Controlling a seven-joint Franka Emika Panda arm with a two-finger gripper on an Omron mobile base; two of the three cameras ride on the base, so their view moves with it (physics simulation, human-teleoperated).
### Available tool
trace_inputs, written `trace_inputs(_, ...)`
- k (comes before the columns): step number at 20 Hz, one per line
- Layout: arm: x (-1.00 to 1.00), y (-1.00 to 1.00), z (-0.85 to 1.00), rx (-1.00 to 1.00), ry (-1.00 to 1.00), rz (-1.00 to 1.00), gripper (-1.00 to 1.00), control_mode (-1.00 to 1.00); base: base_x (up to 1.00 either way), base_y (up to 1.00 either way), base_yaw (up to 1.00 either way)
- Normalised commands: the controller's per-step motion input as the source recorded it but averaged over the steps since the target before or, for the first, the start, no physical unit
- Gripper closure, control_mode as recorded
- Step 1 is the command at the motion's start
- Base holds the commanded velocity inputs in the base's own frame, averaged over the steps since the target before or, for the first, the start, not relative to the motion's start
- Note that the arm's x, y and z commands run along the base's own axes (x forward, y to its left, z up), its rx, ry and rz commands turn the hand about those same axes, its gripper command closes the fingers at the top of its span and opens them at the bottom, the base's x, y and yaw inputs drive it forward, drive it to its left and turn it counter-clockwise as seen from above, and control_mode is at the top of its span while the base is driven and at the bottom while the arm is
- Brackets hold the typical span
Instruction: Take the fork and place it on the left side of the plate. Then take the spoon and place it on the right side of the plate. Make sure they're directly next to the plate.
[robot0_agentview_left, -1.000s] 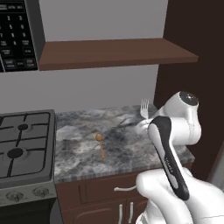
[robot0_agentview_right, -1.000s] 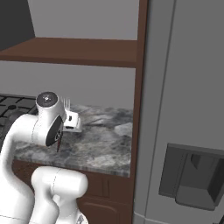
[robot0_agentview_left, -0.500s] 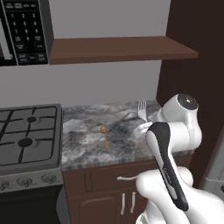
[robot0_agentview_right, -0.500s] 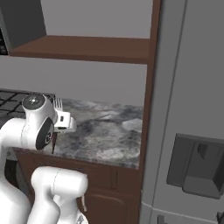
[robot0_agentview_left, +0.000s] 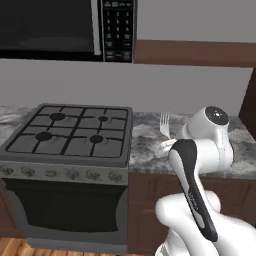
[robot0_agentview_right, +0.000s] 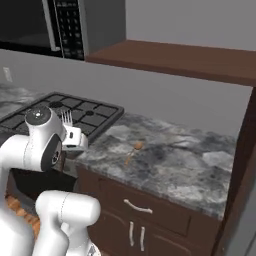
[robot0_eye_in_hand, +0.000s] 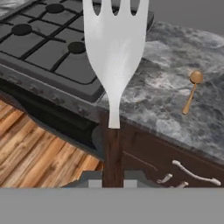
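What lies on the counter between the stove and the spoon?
Nothing: in the hand view, bare marbled counter runs from the stove edge to the spoon. The right base view shows the same.

Gripper (robot0_eye_in_hand: 113, 183) raised (jaws clamped on fork (robot0_eye_in_hand: 114, 57)), arm folded.

Grey marble counter (robot0_agentview_right: 165, 160): spoon (robot0_agentview_right: 132, 152) lying on it.

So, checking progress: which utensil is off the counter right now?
The silver-tined, dark-handled fork, upright in the gripper; the orange wooden spoon lies on the counter.
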Motion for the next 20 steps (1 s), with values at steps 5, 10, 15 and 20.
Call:
trace_inputs(5, 0.00, 0.00, 0.00, 0.00, 0.00, 0.00, 1.00, 1.00, 0.00, 0.59, 0.56)
trace_inputs(10, 0.00, 0.00, 0.00, 0.00, 0.00, 0.00, 1.00, 1.00, -0.01, 0.67, 0.53)
trace_inputs(15, 0.00, 0.00, 0.00, 0.00, 0.00, 0.00, 1.00, 1.00, -0.10, 0.80, 0.48)
trace_inputs(20, 0.00, 0.00, 0.00, 0.00, 0.00, 0.00, 1.00, 1.00, -0.14, 0.82, 0.46)
